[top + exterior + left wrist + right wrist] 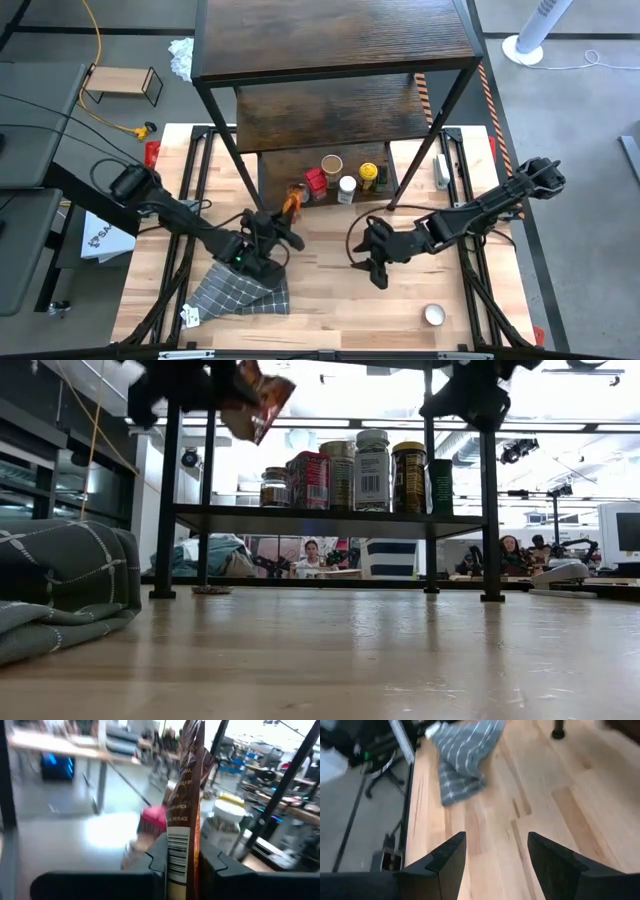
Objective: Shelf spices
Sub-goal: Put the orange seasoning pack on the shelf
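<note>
The spices (345, 180) stand in a row on the lowest board of the tall dark-wood shelf (335, 40); in the low view they are jars and a red tin (308, 480). One white-lidded jar (433, 315) stands on the table near its right front corner. My left gripper (288, 222) is in front of the shelf, shut on a brown and orange spice packet (292, 204), raised high in the low view (255, 400). My right gripper (362, 252) hangs open over bare table (495, 850), right of centre, touching nothing. My left gripper pinches the packet between its two fingers (159, 862) at the packet's lower end, by the barcode (179, 852). The fingers reach toward the shelf from the table's near-left side. The packet is lifted clear of the table and stands up above the fingers, a little tilted.
A grey checked cloth (245, 290) lies bunched on the table's near left, under the left arm. The shelf's black legs (490, 510) stand on the table's far half. A small light-wood stand (122, 82) sits off the table. People sit in the room beyond.
</note>
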